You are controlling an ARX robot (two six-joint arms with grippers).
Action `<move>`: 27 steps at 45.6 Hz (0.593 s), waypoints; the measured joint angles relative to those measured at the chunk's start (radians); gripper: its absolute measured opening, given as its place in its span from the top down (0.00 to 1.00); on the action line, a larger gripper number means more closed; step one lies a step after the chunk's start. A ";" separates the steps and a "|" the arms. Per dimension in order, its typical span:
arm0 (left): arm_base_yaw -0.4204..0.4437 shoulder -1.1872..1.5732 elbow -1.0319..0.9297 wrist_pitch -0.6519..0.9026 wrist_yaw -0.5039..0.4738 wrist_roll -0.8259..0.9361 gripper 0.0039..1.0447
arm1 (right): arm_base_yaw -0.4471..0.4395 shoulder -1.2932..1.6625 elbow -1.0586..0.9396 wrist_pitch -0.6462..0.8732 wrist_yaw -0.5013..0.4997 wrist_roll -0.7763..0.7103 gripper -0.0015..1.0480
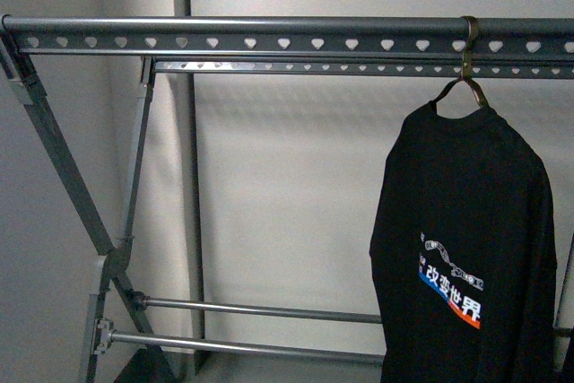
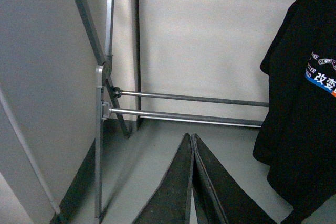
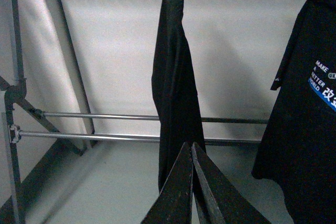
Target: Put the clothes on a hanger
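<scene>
Black short-sleeved T-shirt [image 1: 466, 248] hangs on a brown coat hanger [image 1: 467, 78] hooked over the grey rack's top rail [image 1: 233, 24], right end. Second dark garment [image 3: 176, 87] hangs edge-on in right wrist view. Left gripper [image 2: 192, 182] and right gripper [image 3: 191, 187]: fingers pressed together, holding nothing, both low and clear of the cloth. Judgement: hanging looks done; next calls only for arms pulling away without snagging fabric.

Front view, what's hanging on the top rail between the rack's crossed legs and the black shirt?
Nothing: the front view shows the top rail bare there.
</scene>
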 joint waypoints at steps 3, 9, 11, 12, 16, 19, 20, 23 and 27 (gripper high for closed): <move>0.000 0.000 0.000 0.000 0.000 0.000 0.97 | 0.000 -0.030 -0.024 -0.007 0.000 0.000 0.98; 0.000 0.000 0.000 0.000 0.000 0.000 0.97 | 0.000 -0.083 -0.054 -0.027 -0.002 0.000 0.98; 0.000 0.000 0.000 0.000 0.000 0.000 0.97 | 0.000 -0.101 -0.061 -0.037 -0.001 0.000 0.98; 0.000 0.000 0.000 0.000 0.000 0.000 0.97 | 0.000 -0.111 -0.066 -0.042 -0.001 0.000 0.98; 0.000 0.000 0.000 0.000 0.000 0.000 0.97 | 0.000 -0.147 -0.082 -0.063 -0.001 0.000 0.98; 0.000 0.000 0.000 0.000 0.000 0.000 0.97 | 0.000 -0.172 -0.090 -0.081 -0.001 0.000 0.98; 0.000 0.000 0.000 0.000 0.000 0.000 0.97 | 0.000 -0.178 -0.091 -0.084 -0.002 0.000 0.98; 0.000 0.000 0.000 0.000 0.000 0.000 0.97 | 0.000 -0.196 -0.098 -0.097 -0.001 0.000 0.98; 0.000 0.000 0.000 0.000 -0.001 0.000 0.97 | 0.000 -0.232 -0.132 -0.095 -0.001 0.000 0.98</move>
